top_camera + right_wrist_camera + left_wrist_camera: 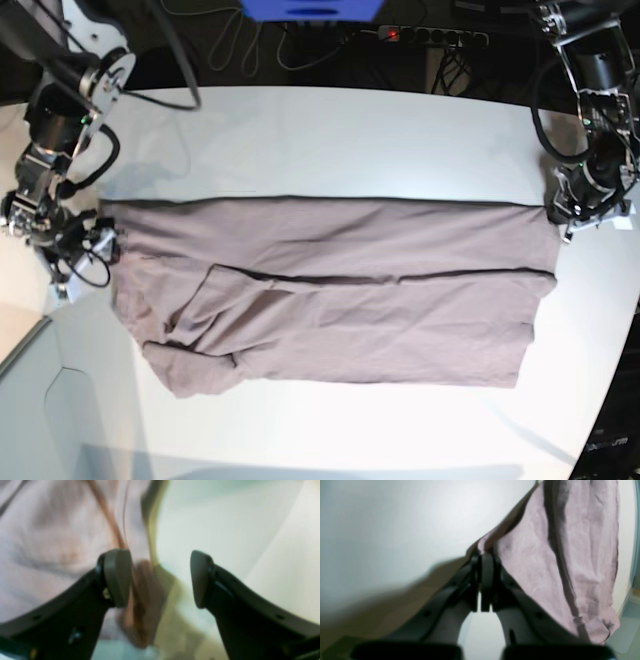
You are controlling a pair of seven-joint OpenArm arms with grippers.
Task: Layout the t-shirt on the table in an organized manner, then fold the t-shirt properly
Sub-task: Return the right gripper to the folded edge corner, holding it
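The mauve t-shirt (340, 290) lies spread lengthwise across the white table (330, 140), with a folded layer over its middle and a rumpled end at the left. My left gripper (565, 213) is at the shirt's far right corner. In the left wrist view, the left gripper (483, 556) is shut on the t-shirt (570, 555) at its edge. My right gripper (98, 240) is at the shirt's left end. Seen from the right wrist, that gripper (160, 577) stands open, and a blurred fold of the t-shirt (50, 530) lies against the inner side of its left finger (117, 577).
Behind the table's far edge lie dark cables and a power strip (430, 36), beside a blue object (310, 8). The table's curved edge (600, 380) runs down the right side. A pale floor panel (40, 400) shows at the lower left.
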